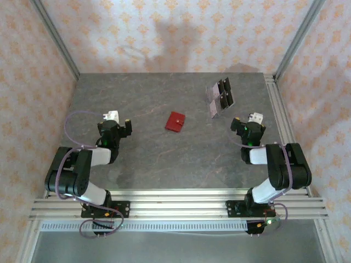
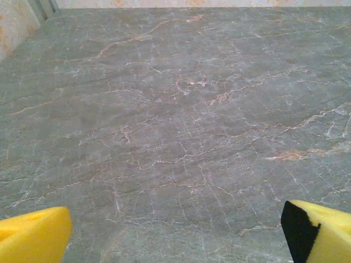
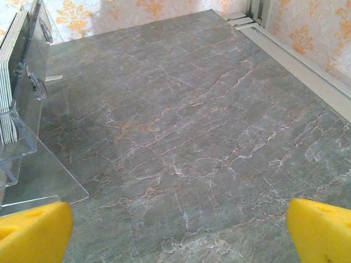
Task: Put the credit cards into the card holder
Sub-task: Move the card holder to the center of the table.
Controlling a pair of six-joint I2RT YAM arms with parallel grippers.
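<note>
Cards (image 1: 220, 97) stand in a clear rack (image 3: 34, 164); wallet (image 1: 175, 121) lies flat on table (image 1: 164, 159); left claw (image 2: 175, 234), right claw (image 3: 178, 231) both gape wide, empty.

No readable text or labels.

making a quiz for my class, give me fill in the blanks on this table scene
The left tool and right tool are both wide ____.
The wallet is coloured ____.
The cards stand nearer the ____ tool.
Missing: open; red; right.
</note>
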